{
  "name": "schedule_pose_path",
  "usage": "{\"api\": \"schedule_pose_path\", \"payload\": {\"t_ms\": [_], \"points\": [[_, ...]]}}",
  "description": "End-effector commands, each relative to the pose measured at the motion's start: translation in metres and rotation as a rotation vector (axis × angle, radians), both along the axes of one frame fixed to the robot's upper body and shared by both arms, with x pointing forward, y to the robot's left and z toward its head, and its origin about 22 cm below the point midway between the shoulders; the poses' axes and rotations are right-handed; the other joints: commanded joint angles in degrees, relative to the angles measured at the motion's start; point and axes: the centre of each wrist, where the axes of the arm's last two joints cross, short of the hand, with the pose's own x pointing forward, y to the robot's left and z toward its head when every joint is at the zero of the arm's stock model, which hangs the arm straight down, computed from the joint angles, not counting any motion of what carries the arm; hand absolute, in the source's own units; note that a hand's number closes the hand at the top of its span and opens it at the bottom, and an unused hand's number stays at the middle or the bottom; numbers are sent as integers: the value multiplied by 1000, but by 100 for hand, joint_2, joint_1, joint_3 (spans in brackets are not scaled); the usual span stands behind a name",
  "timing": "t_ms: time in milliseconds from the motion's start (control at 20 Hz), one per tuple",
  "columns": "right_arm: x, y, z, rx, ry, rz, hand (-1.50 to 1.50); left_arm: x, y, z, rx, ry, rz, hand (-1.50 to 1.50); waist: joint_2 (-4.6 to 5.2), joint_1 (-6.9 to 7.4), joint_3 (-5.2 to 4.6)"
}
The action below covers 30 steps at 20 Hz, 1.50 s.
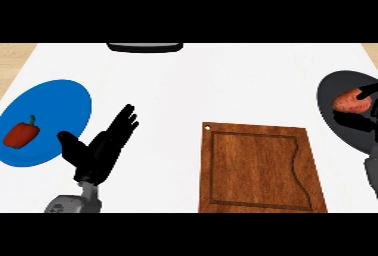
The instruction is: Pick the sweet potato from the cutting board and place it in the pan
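Hovering over the pan (332, 87), the right hand (354, 117) grasps the sweet potato (348, 101); next it should lower and release. Left hand (103, 145) rests open.

surface: white top (221, 85) that fills nearly the whole view, plain and matte
far corners: pale wood-toned strips, one at the upper left (13, 55), one at the upper right (371, 48)
far edge: a dark rounded object (145, 47), cut off by the view's top
light: even and soft, with faint shadows
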Motion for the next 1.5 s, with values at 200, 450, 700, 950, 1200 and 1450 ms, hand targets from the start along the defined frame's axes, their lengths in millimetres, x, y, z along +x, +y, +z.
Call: {"api": "schedule_pose_path", "payload": {"t_ms": [200,450,700,950,1200,1450], "points": [[27,-55,-33,31,-97,-112,150,8,-2,1,-3,-14,-7,0,25,29,6],[29,-90,-33,29,-112,-126,150,3,-3,6,-8,-6,4,0,42,80,12],[24,-123,-18,96,55,-251,150,3,-3,11,-4,-15,-57,0,114,277,15],[14,-130,-32,123,236,-170,-150,4,1,4,-4,-25,-35,0,146,305,29],[20,-120,-36,257,72,-67,-150,6,-7,12,-7,-21,-53,0,127,228,49],[17,-132,-24,426,-190,-23,-150,-3,-3,3,-9,-11,-29,0,92,140,50]]}}
